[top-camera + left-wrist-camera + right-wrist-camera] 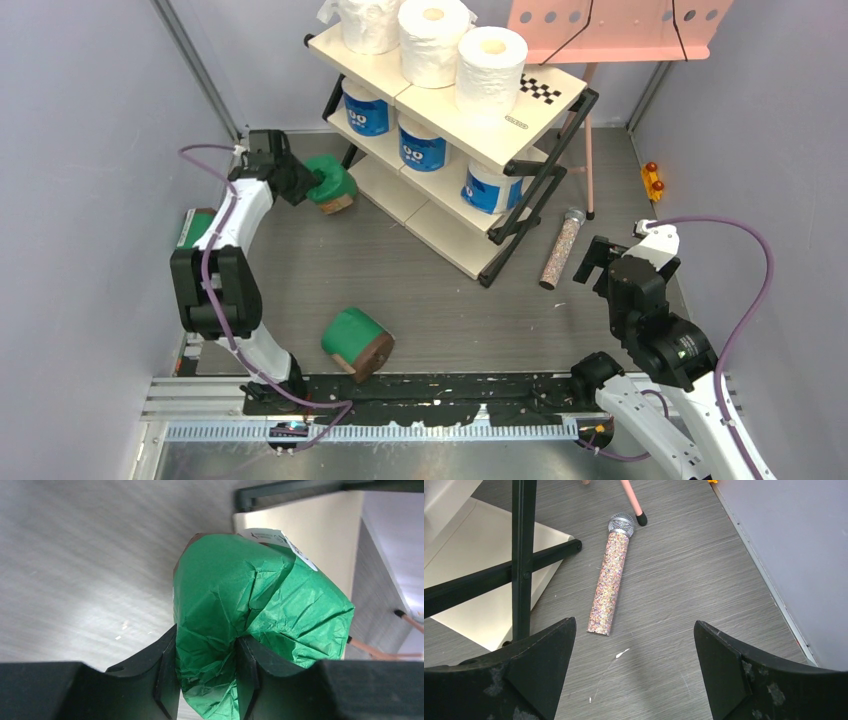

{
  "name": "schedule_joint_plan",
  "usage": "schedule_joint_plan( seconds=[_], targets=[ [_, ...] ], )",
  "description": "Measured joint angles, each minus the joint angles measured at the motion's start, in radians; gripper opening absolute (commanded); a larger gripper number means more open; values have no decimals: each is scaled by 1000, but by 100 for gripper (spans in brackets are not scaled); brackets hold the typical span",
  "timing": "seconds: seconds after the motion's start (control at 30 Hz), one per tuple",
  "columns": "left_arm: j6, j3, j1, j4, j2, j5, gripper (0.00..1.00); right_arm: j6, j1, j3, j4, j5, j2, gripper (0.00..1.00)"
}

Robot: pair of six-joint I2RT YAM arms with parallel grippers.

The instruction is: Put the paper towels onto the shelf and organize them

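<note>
While the three-tier slanted shelf of cream boards on a black metal frame (pixel 440 228) stands far centre on the grey wood-grain table (pixel 450 310), its top tier carries three plain white paper towel rolls (pixel 435 40) upright in a row. Middle tier: three blue-wrapped rolls (pixel 422 146), also upright in a row. Bottom tier is bare. Pink perforated music stand (pixel 610 25) is behind the shelf's right end.

Left arm reaches far left. The left gripper (pixel 318 186) (pixel 206 640) is clenched on a green-wrapped roll with a brown end (pixel 332 182) (pixel 240 605), fingers (pixel 167 675) pinching crumpled wrap, the roll just beside the left end of the bottom tier. Cannot tell if it touches the board.

Second green-wrapped roll (pixel 357 343) lies on its side at near centre-left, well apart from the shelf.

Right gripper (pixel 598 260) (pixel 634 625) is spread wide, holding nothing, over the table near the shelf's right foot.

Thin speckled microphone (pixel 560 250) (pixel 610 580) lies between the shelf and the right gripper. Small orange object (pixel 652 180) sits by the right wall.
</note>
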Motion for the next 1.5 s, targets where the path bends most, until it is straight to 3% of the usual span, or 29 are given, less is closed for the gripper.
schedule_joint_plan(
  seconds=[0.27, 0.47, 0.63, 0.93, 1.27, 1.5],
  targets=[
    [77, 207, -98, 51, 182, 71, 40, 9, 0, 0, -12, 23, -7, 95],
    [143, 265, -137, 101, 273, 89, 47, 15, 0, 0, -20, 32, -8, 95],
    [170, 265, -143, 161, 304, 90, 58, 17, 0, 0, -23, 38, -8, 95],
    [159, 234, -134, 261, 307, 99, 65, 18, 0, 0, -23, 39, -8, 95],
    [99, 71, -140, 395, 235, 97, 80, 18, 0, 0, -23, 39, -8, 95],
    [33, 26, -136, 471, 177, 92, 82, 18, 0, 0, -23, 38, -8, 95]
  ],
)
